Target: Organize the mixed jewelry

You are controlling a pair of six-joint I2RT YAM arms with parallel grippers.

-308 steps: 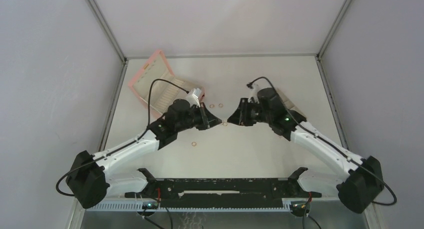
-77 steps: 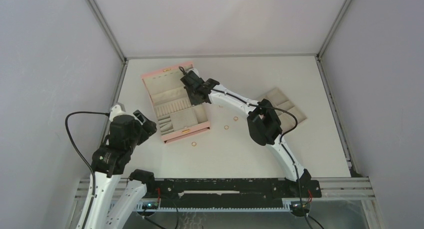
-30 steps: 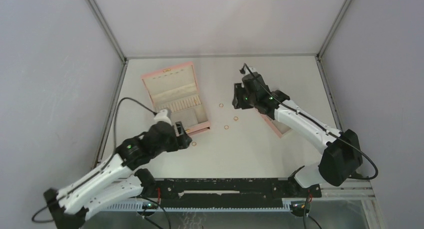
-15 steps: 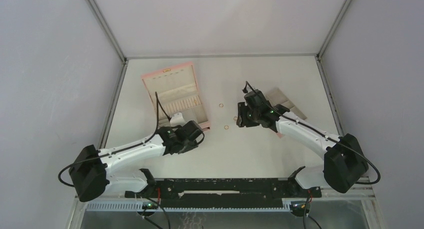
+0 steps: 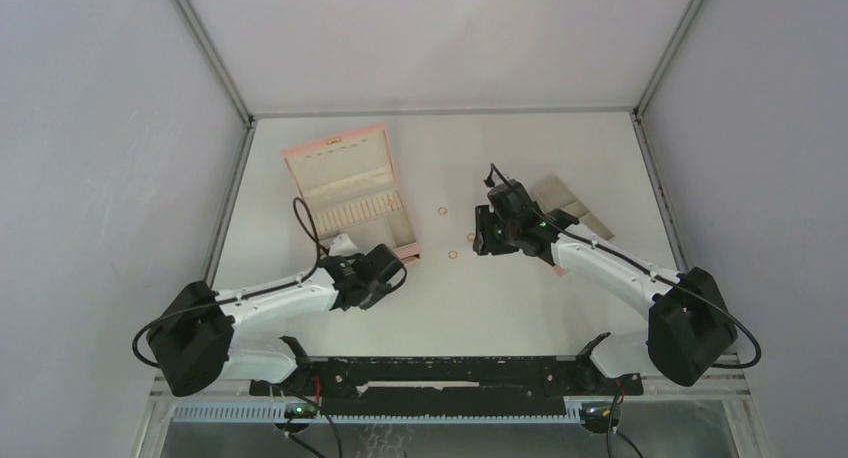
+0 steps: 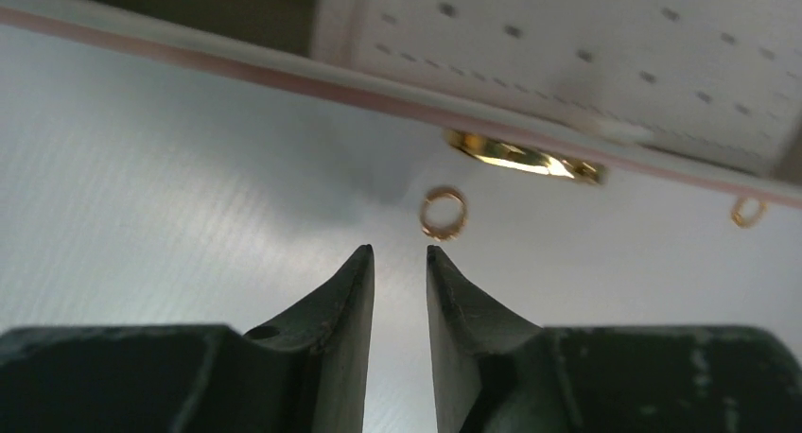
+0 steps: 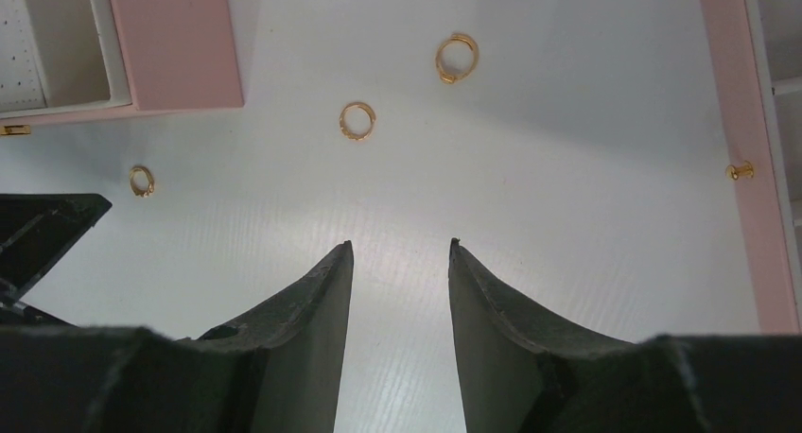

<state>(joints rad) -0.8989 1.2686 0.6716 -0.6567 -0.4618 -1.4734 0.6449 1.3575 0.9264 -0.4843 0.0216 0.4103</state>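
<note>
The left gripper [image 6: 398, 251] sits low over the white table [image 6: 142, 187]. Its two dark fingers stand only a narrow slit apart with nothing between them (released, though barely). Just beyond the tips, slightly right of centre in the left wrist view, a copper ring [image 6: 443, 213] lies flat on the table. It is close in front of the open pink box [image 6: 567, 64] and just below its gold clasp [image 6: 515, 157]. A second ring [image 6: 747, 211] lies farther right along the same box edge. The right gripper [image 7: 400, 244] hovers over bare table with its fingers plainly apart, grasping nothing. Ahead of it in the right wrist view lie three loose rings: the nearest ring [image 7: 357, 120], a farther ring [image 7: 457, 57] beyond it, and a third ring [image 7: 142, 180] off to the left near the box's front corner. I cannot tell which of these match the two seen from the other wrist. From above, the rings that show lie on open table between the box and the beige tray [image 5: 575, 206], except one in the box's ring slots.
</note>
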